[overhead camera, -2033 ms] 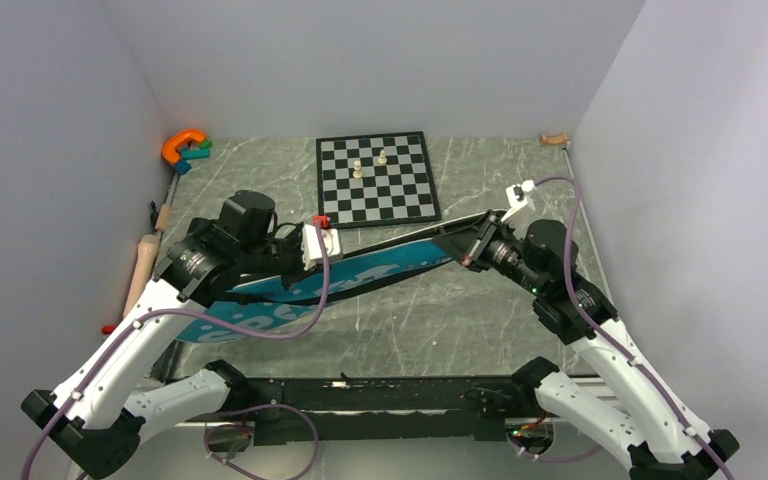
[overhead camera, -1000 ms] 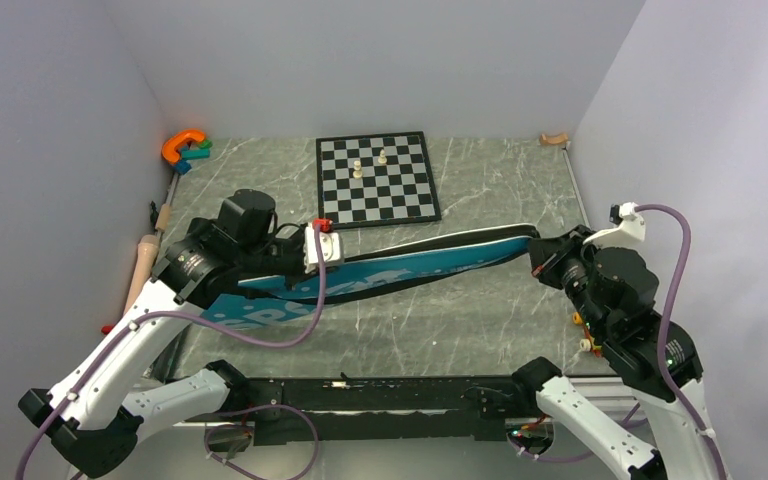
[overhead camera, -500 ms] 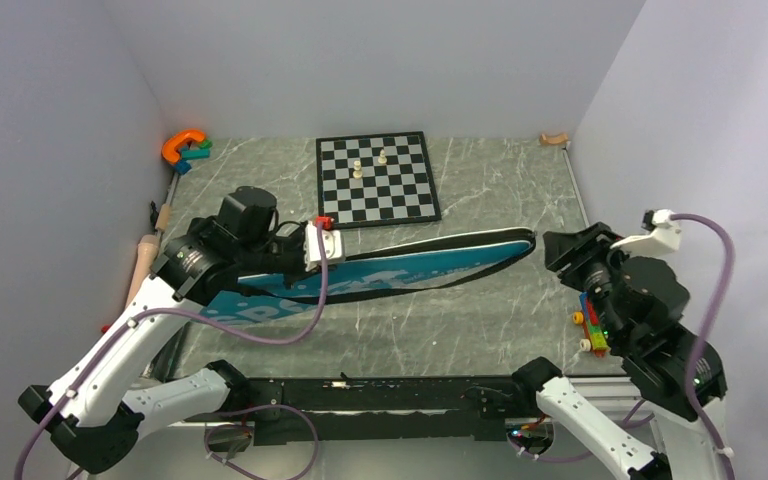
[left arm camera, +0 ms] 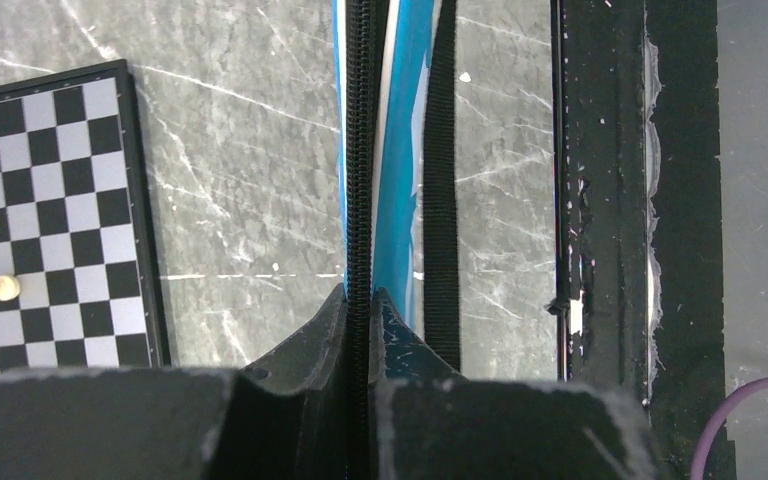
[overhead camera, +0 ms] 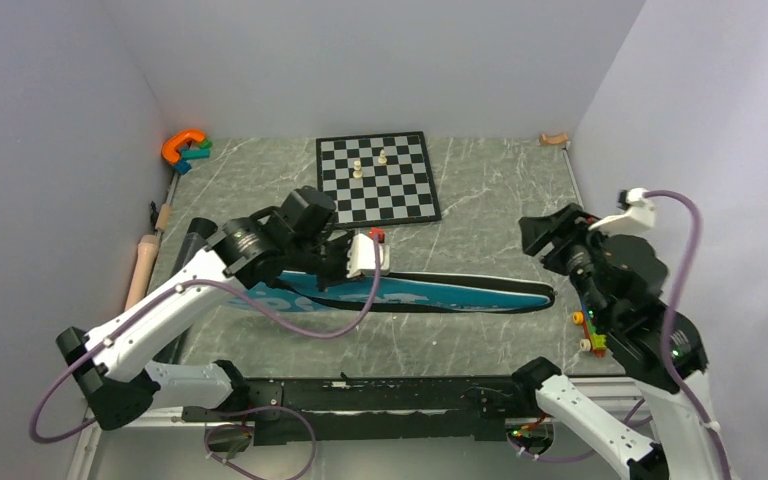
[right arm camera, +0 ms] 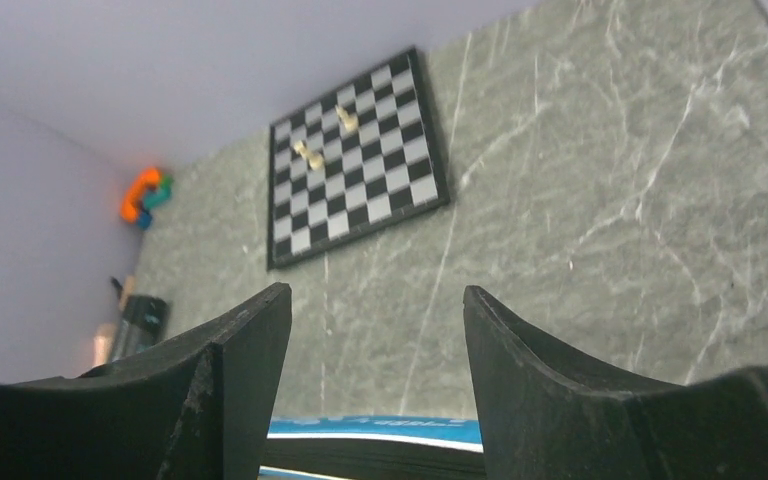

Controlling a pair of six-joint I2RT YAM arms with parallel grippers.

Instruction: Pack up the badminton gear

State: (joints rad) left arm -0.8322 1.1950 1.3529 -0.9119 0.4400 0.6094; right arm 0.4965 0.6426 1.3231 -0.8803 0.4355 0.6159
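Bag: we see it stretched along the table, in front of the chessboard.
Left gripper: we see its jaws clamped on the bag's zipper edge.
Right gripper: we see its jaws spread, holding nothing, raised near the bag's right end.

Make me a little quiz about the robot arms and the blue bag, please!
1. True or false: the right gripper is holding the blue bag.
2. What is the left gripper pinching? A) a chess piece B) the blue bag C) the orange toy
3. Is the chessboard nearer to the arms' bases than the blue bag, or farther away?
Key: 1. False, its jaws stand open and empty. 2. B. 3. Farther away.
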